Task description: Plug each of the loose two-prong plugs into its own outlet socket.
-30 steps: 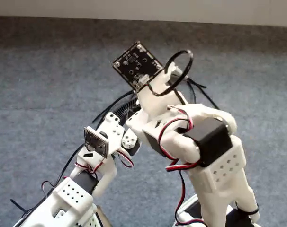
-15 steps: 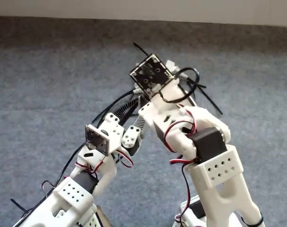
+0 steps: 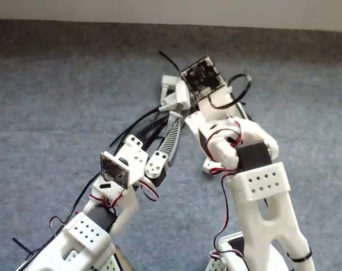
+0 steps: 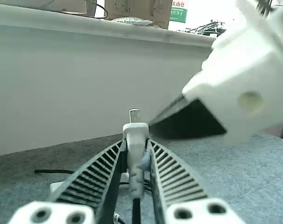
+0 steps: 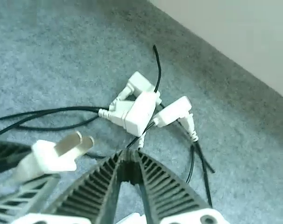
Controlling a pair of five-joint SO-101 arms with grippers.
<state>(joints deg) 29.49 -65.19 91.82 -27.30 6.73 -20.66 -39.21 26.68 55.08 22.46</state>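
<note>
Left gripper (image 4: 136, 148) is seen clamped on a white two-prong plug (image 4: 134, 131), whose prongs point out past the ribbed fingertips. In the high view this plug is found toward 12 o'clock of the middle, at 7 o'clock of the right arm's camera board (image 3: 204, 76). Right gripper (image 5: 130, 161) is closed tip to tip; whether a cord is pinched cannot be told. Just beyond it, a cluster of white plugs and sockets (image 5: 137, 111) lies on the grey carpet (image 5: 48, 56).

You've got grey carpet (image 3: 58, 101) under & around the left claw (image 4: 136, 141). Pale wall (image 4: 62, 84) straight ahead of it, w/ cardboard boxes (image 4: 137, 8) on the ledge (image 4: 85, 27) up top.
</note>
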